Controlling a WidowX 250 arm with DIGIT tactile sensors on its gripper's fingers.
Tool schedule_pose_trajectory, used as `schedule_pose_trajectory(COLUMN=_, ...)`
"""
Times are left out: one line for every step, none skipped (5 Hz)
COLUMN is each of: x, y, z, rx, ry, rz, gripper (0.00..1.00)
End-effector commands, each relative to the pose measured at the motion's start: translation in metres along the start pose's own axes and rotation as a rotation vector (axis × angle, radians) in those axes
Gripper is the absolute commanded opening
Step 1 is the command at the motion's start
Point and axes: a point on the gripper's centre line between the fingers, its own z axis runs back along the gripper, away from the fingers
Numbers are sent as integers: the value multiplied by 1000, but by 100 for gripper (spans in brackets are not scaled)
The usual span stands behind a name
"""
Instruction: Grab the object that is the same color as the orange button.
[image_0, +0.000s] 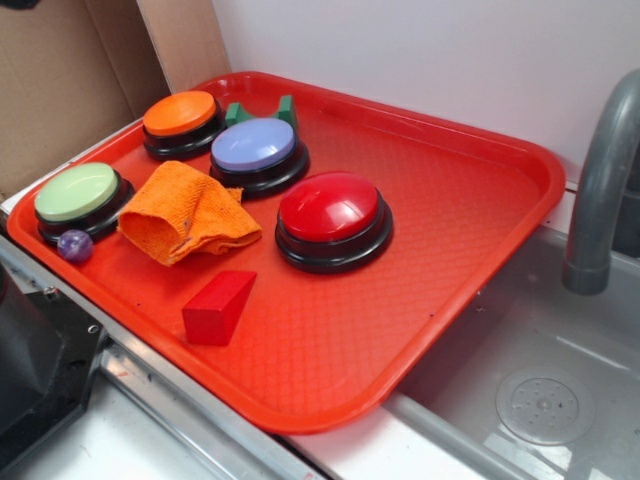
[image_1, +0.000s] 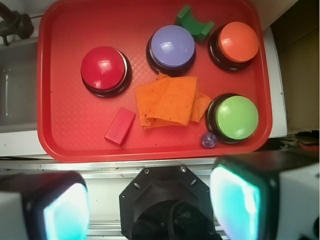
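Observation:
An orange terry-cloth rag (image_0: 187, 213) (image_1: 170, 101) lies crumpled on the red tray (image_0: 450, 190) (image_1: 60, 75), between the green, purple and red buttons. The orange button (image_0: 181, 121) (image_1: 237, 44) stands at the tray's far left corner. In the wrist view my gripper (image_1: 150, 205) hangs high above the counter, just off the tray's near edge, open and empty, its two pale pads wide apart. The gripper does not show in the exterior view.
On the tray also stand a green button (image_0: 80, 198) (image_1: 235, 118), a purple button (image_0: 257, 152) (image_1: 172, 48) and a large red button (image_0: 332, 218) (image_1: 104, 70). A red wedge block (image_0: 217, 306) (image_1: 120, 126), a small purple ball (image_0: 74, 245) (image_1: 208, 140) and a green block (image_0: 262, 113) (image_1: 194, 22) lie there too. A sink (image_0: 540, 390) with a grey tap (image_0: 600, 190) is at the right.

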Motion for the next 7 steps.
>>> schedule_pose_trajectory(x=0, y=0, z=0, rx=0, ry=0, rz=0, gripper=100)
schedule_pose_trajectory(x=11, y=11, z=-15, rx=-1, ry=-38, rz=-63, gripper=100)
schedule_pose_trajectory(x=24, y=27, z=-38, rx=28, ry=-56, rz=-99, gripper=100)
schedule_pose_trajectory(x=36, y=42, z=-61, rx=45, ry=-57, rz=-107, gripper=100)
schedule_pose_trajectory(x=51, y=57, z=-96, rx=92, ry=-109, rz=-121, gripper=100)
schedule_pose_trajectory(x=60, y=67, z=-130, rx=50, ry=-117, rz=-166, gripper=100)
schedule_pose_trajectory(x=67, y=73, z=-170, rx=44, ry=-92, rz=-203, gripper=100)
